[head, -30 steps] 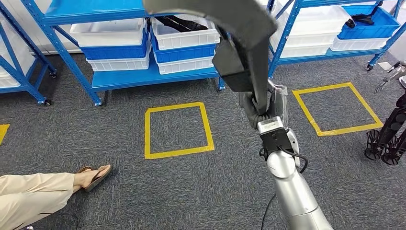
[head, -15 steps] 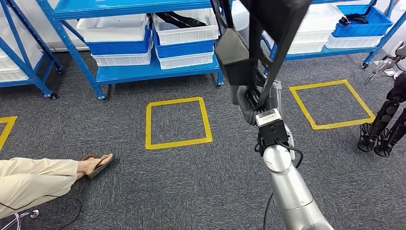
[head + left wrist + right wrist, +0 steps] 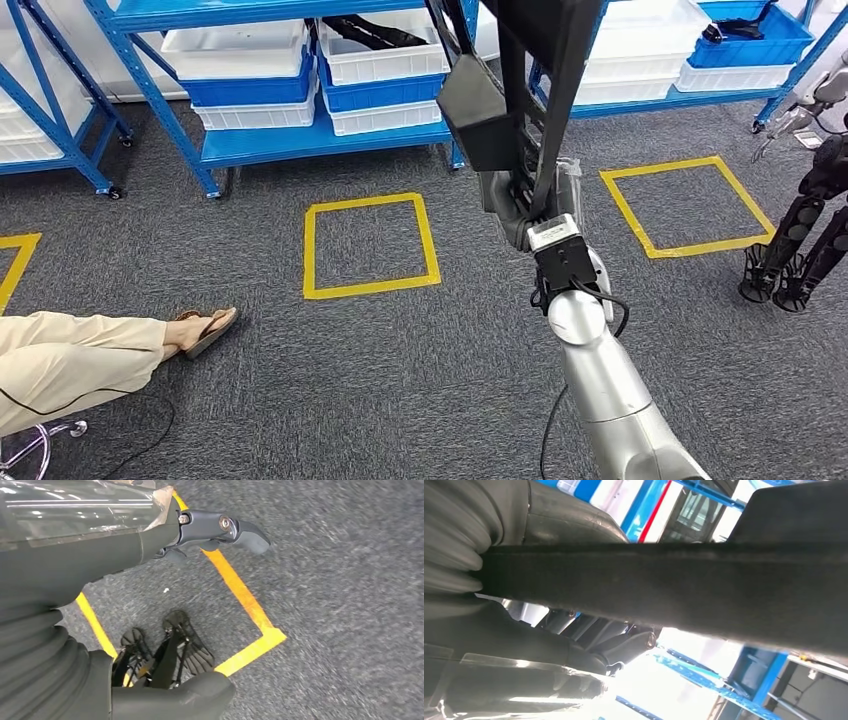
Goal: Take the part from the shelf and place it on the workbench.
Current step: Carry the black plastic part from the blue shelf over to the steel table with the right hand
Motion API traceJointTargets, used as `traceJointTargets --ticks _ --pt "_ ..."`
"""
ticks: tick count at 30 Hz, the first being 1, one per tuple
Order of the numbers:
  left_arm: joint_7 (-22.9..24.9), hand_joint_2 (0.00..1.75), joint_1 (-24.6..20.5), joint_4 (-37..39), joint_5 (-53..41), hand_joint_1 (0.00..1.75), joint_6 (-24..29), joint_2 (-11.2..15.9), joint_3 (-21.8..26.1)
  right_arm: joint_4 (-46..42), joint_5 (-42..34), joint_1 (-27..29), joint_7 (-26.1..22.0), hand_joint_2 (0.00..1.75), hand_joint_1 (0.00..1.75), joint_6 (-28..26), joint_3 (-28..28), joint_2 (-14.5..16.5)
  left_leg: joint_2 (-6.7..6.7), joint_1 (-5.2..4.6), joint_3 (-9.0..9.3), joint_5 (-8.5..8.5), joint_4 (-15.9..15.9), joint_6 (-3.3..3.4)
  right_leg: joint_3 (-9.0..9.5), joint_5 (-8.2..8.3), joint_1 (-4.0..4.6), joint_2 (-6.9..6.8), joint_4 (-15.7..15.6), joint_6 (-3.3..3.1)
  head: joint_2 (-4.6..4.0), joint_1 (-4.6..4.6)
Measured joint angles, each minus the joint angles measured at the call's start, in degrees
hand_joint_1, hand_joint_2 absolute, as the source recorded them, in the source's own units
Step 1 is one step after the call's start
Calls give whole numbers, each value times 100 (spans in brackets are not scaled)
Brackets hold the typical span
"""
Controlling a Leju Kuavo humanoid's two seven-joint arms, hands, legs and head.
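A large black part (image 3: 530,60), a long bar with a flat angled plate, stands raised close in front of the head view. My right hand (image 3: 528,205) grips its lower end, the silver arm reaching up from below. In the right wrist view the black part (image 3: 674,590) crosses as a thick dark bar, with my right hand (image 3: 524,645) wrapped under it. My left hand (image 3: 75,580) hangs over grey carpet, fingers (image 3: 225,530) spread and holding nothing.
Blue shelves (image 3: 300,145) carry white and blue bins; one white bin (image 3: 385,60) holds another black part. Yellow tape squares (image 3: 370,245) (image 3: 685,205) mark the carpet. A person's leg and sandal (image 3: 205,330) lie at the left. A dark robot figure (image 3: 800,240) stands at the right.
The whole picture has shifted, so the camera moved: shelves and tape squares sit a little higher. The held part reaches higher in the picture; my right hand keeps its grip.
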Motion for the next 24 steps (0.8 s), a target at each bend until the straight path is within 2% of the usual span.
traceJointTargets --ticks 2,9,13,18,24 --pt "2 175 12 0 -38 0 -40 -3 5 13 14 0 1 175 175 -11 3 -14 -3 17 -14 44 -14 63 -19 29 20 3 -1 -38 0 -1" --pt "2 175 17 0 -97 0 -111 -3 6 12 33 51 1 175 175 -45 4 -86 -4 38 -13 122 -76 -20 -55 68 55 2 5 -108 0 -2" --pt "2 175 17 0 -97 0 -115 -3 5 12 33 62 1 175 175 -57 4 -113 -4 40 -18 131 -80 -43 -65 68 66 2 8 -108 0 -2" --pt "2 175 17 0 -112 0 -137 -5 5 12 38 70 5 175 175 -66 4 -131 -5 36 -30 129 -82 -116 -80 68 70 0 10 -108 0 -2" --pt "1 175 17 0 -169 0 -218 -2 -8 -2 62 100 32 175 175 -147 13 -155 -5 16 -46 127 -74 -122 -90 72 62 -2 10 -102 0 -2"
